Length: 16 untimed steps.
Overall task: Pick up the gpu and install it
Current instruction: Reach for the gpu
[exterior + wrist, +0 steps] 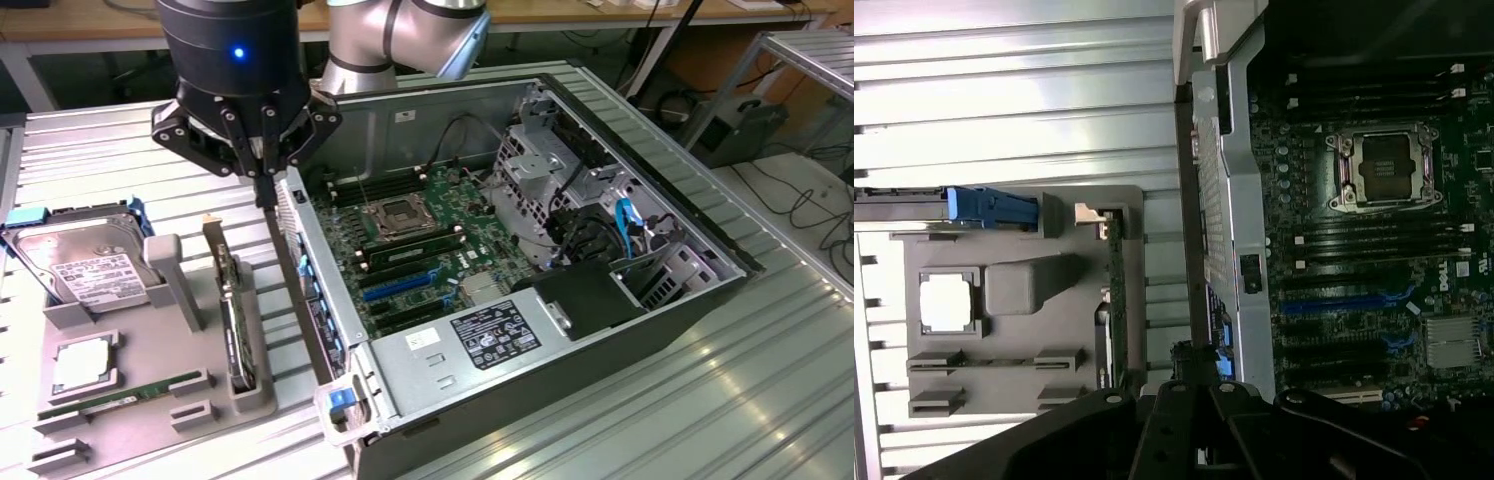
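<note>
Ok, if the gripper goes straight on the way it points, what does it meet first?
Probably the computer case's rear wall edge: the shut gripper hangs about over it. The gpu stands off to the side in the grey tray. Depth is unclear.

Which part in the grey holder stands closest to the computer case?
The gpu, the thin dark card on its edge; the hard drive, processor and RAM stick sit farther from the case.
</note>
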{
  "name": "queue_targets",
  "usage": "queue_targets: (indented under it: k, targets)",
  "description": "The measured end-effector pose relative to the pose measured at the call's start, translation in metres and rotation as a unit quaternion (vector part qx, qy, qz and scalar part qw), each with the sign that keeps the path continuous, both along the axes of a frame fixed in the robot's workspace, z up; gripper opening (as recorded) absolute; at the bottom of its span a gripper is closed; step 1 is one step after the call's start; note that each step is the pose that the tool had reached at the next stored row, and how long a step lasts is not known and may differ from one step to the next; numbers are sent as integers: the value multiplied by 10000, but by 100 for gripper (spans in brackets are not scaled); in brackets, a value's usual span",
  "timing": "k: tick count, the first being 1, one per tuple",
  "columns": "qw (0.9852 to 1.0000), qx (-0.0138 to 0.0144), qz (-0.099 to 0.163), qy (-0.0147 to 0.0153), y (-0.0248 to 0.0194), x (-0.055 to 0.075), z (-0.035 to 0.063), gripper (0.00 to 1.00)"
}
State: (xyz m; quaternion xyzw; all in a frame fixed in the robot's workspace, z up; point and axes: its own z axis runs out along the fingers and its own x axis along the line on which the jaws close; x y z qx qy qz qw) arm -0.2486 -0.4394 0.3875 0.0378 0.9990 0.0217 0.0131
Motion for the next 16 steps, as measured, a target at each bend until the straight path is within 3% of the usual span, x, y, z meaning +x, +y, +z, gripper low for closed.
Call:
queue_targets:
  k: [16]
  targets:
    - [10000, 0, 0, 0, -37, 0, -4, 11]
